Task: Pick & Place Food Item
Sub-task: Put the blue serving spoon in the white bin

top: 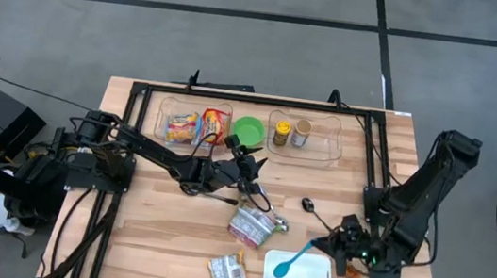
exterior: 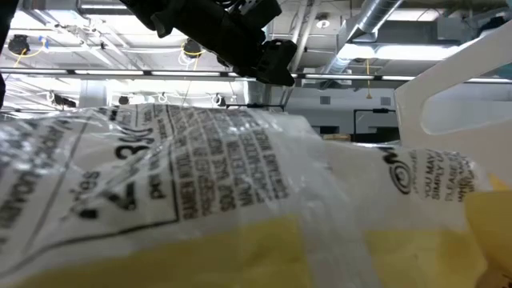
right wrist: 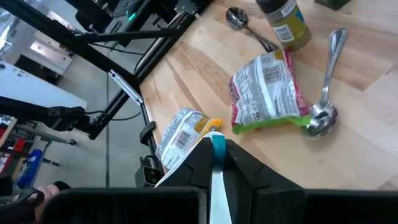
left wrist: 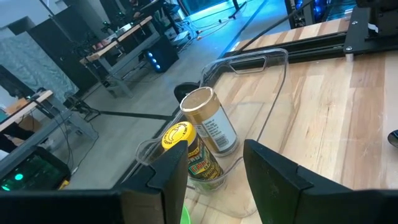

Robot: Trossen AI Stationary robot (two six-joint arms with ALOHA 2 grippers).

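This is a robotics lab or industrial workshop, not a home; the wooden table (top: 171, 225) at the centre of the high view sits in a black metal frame (top: 140, 97) on a bare grey concrete floor (top: 241, 43) crossed by dark lines. Across the top of the low view run exposed ceiling ducts (exterior: 376, 24) and pipes with hanging lamps (exterior: 192, 50); the upper left of the left wrist view shows workbenches (left wrist: 118, 43) with equipment, cables on the floor and blue screen glow (left wrist: 211, 9).

Overhead sees all; low camera hugs packet (exterior: 200, 200).
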